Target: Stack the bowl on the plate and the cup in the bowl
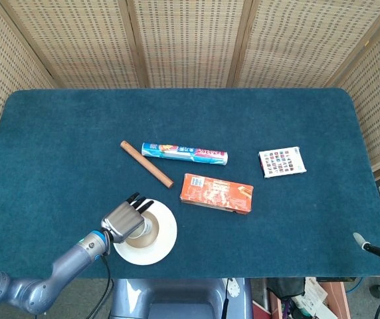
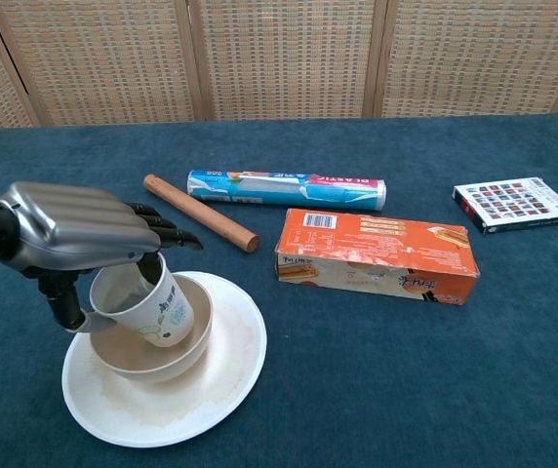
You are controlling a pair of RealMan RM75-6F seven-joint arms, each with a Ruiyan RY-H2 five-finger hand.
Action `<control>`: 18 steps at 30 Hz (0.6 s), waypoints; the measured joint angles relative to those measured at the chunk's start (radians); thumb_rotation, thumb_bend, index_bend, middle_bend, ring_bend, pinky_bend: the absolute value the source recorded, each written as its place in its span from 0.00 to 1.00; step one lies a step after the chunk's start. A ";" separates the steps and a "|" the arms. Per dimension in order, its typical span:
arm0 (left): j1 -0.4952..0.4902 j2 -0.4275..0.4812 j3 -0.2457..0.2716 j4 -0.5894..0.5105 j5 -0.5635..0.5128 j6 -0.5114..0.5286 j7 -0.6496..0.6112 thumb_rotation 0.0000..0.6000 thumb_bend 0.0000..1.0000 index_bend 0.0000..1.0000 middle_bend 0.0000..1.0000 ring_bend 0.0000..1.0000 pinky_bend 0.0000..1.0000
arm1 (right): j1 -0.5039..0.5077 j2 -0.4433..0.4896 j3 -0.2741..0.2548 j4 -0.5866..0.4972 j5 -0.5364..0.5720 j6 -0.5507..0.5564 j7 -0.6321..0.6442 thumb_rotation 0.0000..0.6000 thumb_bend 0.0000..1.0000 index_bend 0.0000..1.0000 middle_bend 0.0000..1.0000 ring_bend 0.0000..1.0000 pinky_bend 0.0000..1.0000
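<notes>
A white plate [image 2: 211,390] [image 1: 163,240] lies near the table's front left edge, with a cream bowl [image 2: 152,359] sitting on it. My left hand [image 2: 74,239] [image 1: 122,218] grips a printed paper cup [image 2: 147,302], which tilts with its base down inside the bowl. The hand covers part of the bowl and cup in the head view. Only a small part of my right hand [image 1: 369,249] shows at the right edge of the head view, off the table.
A brown wooden stick [image 2: 199,212], a colourful foil roll [image 2: 287,189], an orange carton [image 2: 377,255] and a patterned card box [image 2: 516,203] lie on the blue cloth behind and to the right of the plate.
</notes>
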 measured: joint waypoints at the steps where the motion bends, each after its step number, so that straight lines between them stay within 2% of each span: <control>1: 0.000 -0.001 0.001 0.000 0.005 0.003 -0.003 1.00 0.37 0.43 0.00 0.00 0.01 | 0.000 0.000 0.000 0.000 0.000 0.000 0.000 1.00 0.14 0.00 0.00 0.00 0.00; 8: -0.003 0.000 0.015 -0.002 0.040 0.021 -0.034 1.00 0.31 0.37 0.00 0.00 0.01 | 0.000 0.000 0.000 -0.001 -0.001 0.001 0.000 1.00 0.14 0.00 0.00 0.00 0.00; 18: -0.011 0.002 0.030 -0.013 0.059 0.035 -0.049 1.00 0.30 0.37 0.00 0.00 0.00 | 0.000 0.000 0.001 -0.001 0.000 0.001 0.000 1.00 0.14 0.00 0.00 0.00 0.00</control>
